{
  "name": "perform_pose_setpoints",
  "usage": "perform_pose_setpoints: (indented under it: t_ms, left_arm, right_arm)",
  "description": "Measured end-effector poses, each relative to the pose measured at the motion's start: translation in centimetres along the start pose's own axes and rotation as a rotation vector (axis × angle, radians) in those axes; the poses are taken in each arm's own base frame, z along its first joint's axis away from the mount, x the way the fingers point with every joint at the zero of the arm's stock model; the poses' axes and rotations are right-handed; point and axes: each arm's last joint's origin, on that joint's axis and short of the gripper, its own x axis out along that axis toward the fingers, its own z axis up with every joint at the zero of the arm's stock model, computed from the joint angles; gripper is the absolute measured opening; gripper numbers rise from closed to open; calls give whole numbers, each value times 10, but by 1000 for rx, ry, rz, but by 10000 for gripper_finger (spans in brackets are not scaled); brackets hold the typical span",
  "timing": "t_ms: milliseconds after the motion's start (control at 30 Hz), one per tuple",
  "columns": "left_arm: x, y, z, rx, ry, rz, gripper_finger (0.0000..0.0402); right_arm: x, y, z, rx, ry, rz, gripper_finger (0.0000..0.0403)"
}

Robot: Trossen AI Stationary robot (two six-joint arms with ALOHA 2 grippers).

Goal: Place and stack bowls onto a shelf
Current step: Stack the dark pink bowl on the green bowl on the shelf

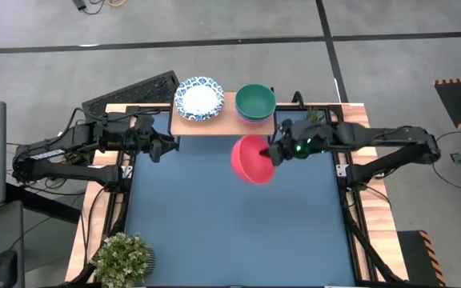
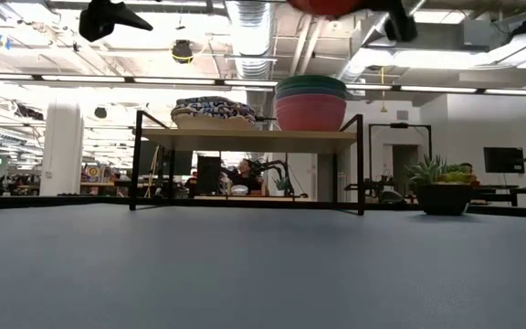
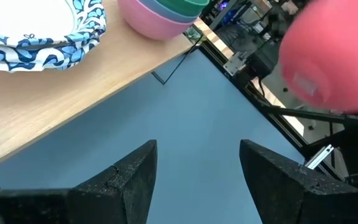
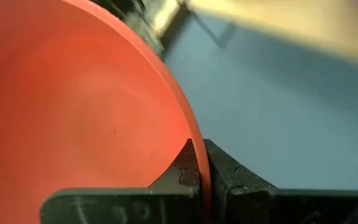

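Just beyond the right pincer (image 1: 275, 154), which was clamped on the rim of the red bowl (image 1: 252, 159) above the bench (image 1: 230, 232), stood the shelf (image 1: 226, 120) with its green-topped stack (image 1: 255, 102), so I judged it should level the bowl, centre and lower gently, while the left pincer (image 1: 165, 146) waited agape beside the shelf.

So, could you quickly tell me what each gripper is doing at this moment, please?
Left gripper: open, empty, beside the low wooden-topped shelf.
Right gripper: shut on the rim of the round red bowl, held above the table.
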Motion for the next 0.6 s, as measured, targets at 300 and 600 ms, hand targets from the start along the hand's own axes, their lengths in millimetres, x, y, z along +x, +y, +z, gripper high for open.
perform_pose_setpoints:
  t_ms: [300,600]
  left_arm:
    - [0,0,0,46,6,-9,213]
    - [-1,-5,8,31,-103,-36,213]
  right_arm:
    - [-33,6,53,-108,-224,-94,23]
    - [-52,-32,91,-4,-285,-286,23]
